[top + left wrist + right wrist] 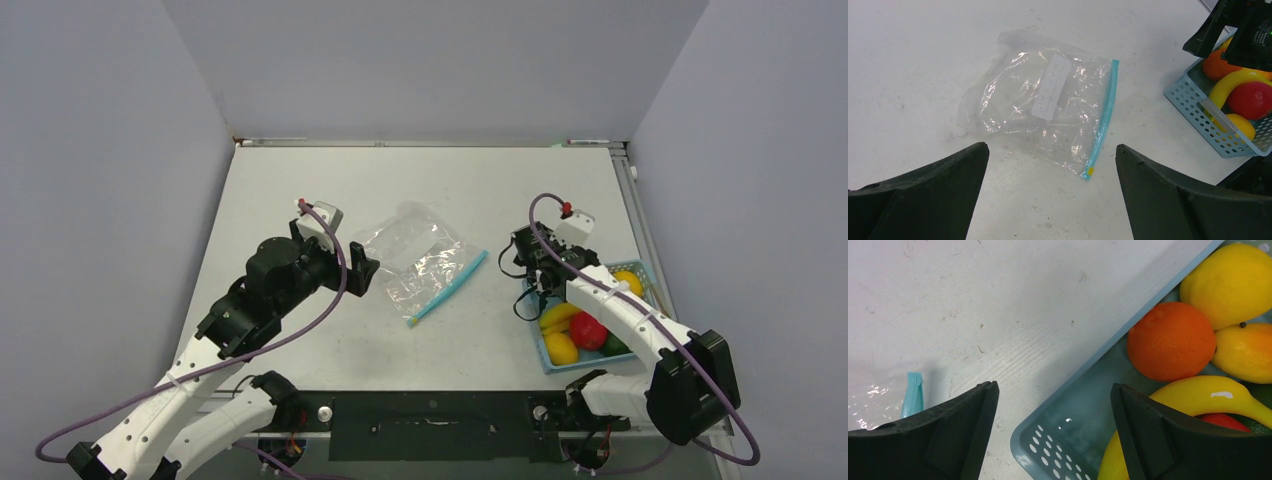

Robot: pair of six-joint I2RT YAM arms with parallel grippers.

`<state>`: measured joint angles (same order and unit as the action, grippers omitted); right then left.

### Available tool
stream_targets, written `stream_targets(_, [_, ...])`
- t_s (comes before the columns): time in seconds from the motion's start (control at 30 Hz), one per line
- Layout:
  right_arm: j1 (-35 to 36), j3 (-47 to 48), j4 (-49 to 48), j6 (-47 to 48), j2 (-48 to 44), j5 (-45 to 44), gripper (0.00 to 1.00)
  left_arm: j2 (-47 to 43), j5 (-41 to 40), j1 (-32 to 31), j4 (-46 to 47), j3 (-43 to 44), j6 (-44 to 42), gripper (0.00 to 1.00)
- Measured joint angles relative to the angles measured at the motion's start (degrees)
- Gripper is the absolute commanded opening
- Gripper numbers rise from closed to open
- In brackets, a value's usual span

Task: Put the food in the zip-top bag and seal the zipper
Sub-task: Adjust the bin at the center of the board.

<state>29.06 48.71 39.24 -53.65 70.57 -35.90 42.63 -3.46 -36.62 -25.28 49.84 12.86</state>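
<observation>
The zip-top bag (pixel 418 260) lies flat and empty mid-table, its blue zipper (pixel 447 288) along the edge facing the right arm; the left wrist view shows the bag (pixel 1043 107) and zipper (pixel 1103 122) too. The food sits in a light blue basket (pixel 545 352): a banana (pixel 1198 392), an orange (pixel 1170 340), a yellow round (pixel 1230 282), a red one (pixel 588 330). My left gripper (pixel 1052 146) is open just short of the bag, holding nothing. Over the basket's far-left corner my right gripper (pixel 1054 385) hangs open, empty.
The basket (pixel 1193 105) stands at the table's right side, close to the right edge rail (pixel 640 230). Grey walls enclose the table on three sides. Bare tabletop (pixel 470 190) lies behind the bag and between bag and basket.
</observation>
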Motion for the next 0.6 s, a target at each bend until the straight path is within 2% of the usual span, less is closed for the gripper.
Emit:
stream_targets(0.4, [-4.46,-2.95,-1.86,-3.08,0.83,3.61,0.66,-0.04,0.83,-0.04,0.0,0.0,0.0,0.96])
stream_targets(0.6, [-5.84,-4.11,-3.43,-4.13,0.94,3.91,0.61,-0.04,0.96,-0.04,0.0,0.0,0.0,0.96])
